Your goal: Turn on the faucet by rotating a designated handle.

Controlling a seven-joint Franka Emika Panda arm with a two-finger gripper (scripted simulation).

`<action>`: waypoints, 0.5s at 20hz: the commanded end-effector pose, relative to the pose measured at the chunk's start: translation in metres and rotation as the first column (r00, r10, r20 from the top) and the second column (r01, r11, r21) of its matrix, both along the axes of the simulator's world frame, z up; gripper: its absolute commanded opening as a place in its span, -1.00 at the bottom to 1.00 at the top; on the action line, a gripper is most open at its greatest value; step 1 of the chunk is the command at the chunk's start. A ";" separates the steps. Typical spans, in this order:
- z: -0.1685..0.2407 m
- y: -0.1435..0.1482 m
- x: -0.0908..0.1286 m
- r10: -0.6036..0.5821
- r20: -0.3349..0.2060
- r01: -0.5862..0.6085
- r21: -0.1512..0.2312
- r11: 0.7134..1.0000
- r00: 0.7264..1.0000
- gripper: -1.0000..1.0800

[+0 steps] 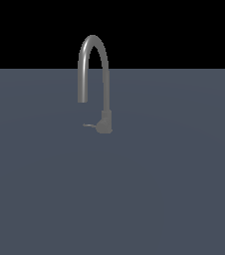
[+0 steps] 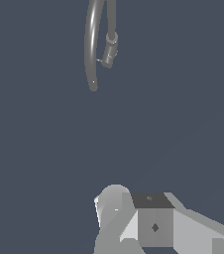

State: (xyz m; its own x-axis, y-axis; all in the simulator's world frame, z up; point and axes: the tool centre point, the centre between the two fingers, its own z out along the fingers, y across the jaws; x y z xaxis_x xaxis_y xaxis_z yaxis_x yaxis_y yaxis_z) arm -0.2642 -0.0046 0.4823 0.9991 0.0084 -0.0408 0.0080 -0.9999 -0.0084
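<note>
Faucet: the grey metallic faucet (image 1: pixel 103 119), with a tall thin arched gooseneck spout and a short thicker cylindrical base, stands upright on the flat slate-blue bench (image 1: pixel 174 189), a little toward the exterior view's left of centre and towards the bench's far edge.
Handle: a tiny thin grey lever, the handle (image 1: pixel 87 125), sticks out sideways from the base toward the exterior view's left, below the spout's open end.
Arm: no part of the robot shows in the exterior view; the wrist view shows only pale grey and white blocky parts of the arm's end (image 2: pixel 153 223), well apart from the faucet.
Gripper: its fingers cannot be picked out in either view, so I cannot tell how far apart they are; nothing appears to be held.
Progress: judged from this, the task is at its very start; nothing touches the handle.
Left to do: reach the base, engage the lever, rotate it.
Hard to make out: in the wrist view the handle is only a tiny thin line sticking out from the base toward the spout; the spout's top is cut off there.
</note>
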 end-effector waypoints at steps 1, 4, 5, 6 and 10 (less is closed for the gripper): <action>0.000 0.000 0.000 0.000 0.000 0.000 0.000 1.000 1.000 -1.00; -0.001 0.001 0.002 0.009 -0.001 -0.009 -0.008 1.000 1.000 -1.00; -0.002 0.001 0.003 0.015 -0.002 -0.015 -0.014 1.000 1.000 -1.00; -0.003 0.001 0.005 0.024 -0.003 -0.024 -0.022 0.999 1.000 -1.00; -0.008 0.005 0.016 0.077 -0.011 -0.077 -0.071 0.994 0.997 -1.00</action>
